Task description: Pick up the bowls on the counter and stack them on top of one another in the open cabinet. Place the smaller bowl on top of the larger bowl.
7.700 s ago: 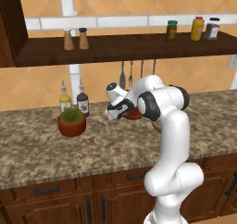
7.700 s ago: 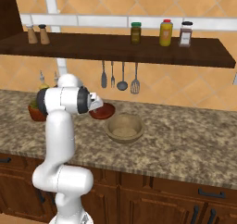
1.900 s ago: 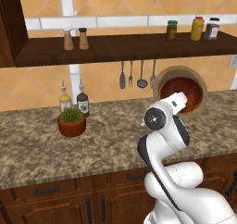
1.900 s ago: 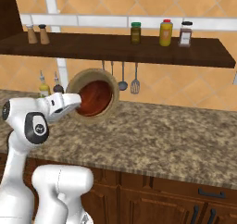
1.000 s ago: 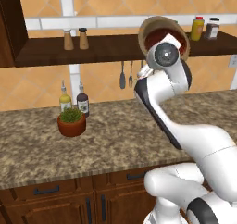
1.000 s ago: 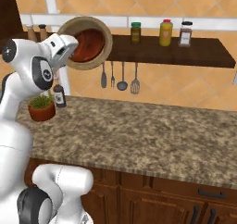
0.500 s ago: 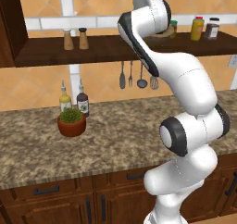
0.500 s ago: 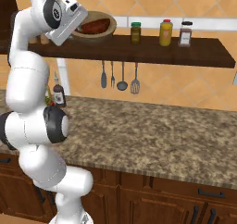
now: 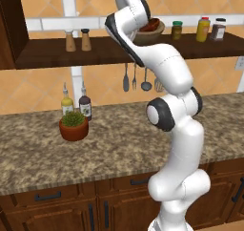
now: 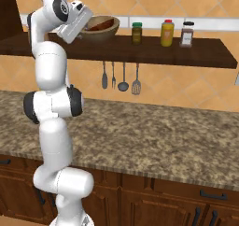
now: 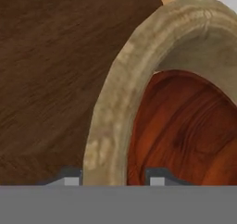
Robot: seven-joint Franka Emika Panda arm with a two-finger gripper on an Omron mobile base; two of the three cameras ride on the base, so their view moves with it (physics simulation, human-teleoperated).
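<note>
**Stacked bowls now up at the cabinet shelf**

A second ago your arm carried the nested pair up in front of the shelf edge, tilted on its side; half a second ago it was swinging them in over the board. Now the larger bowl (image 10: 100,29) is still held tilted at the shelf of the open cabinet (image 10: 154,52), with the smaller bowl (image 10: 98,24) inside it. Both have gone from the tabletop (image 10: 154,131). Your hand (image 10: 78,20) is at the near rim; in the hand view its two tips stand either side of the tan wall, one outside and one in the red bowl, so I judge it gripping the larger bowl's rim, though the contact itself is not shown.

To my eye the stacking is done, and what is left is to set them down level, let go and back out. I cannot tell whether the tan bowl's base yet touches the board.

Around it:
- A dark green-lidded jar (image 10: 136,33) stands near the bowls on the shelf, with a yellow bottle (image 10: 167,32) and a dark spice jar (image 10: 187,34) further along.
- Two shakers (image 9: 77,40) stand on the other side, close together.
- Utensils (image 10: 120,75) hang under the board.
- A potted plant (image 9: 73,125) and two bottles (image 9: 76,102) sit on the tabletop.

The green-lidded jar is the nearest thing to knock. Withdraw along the line you came in.
</note>
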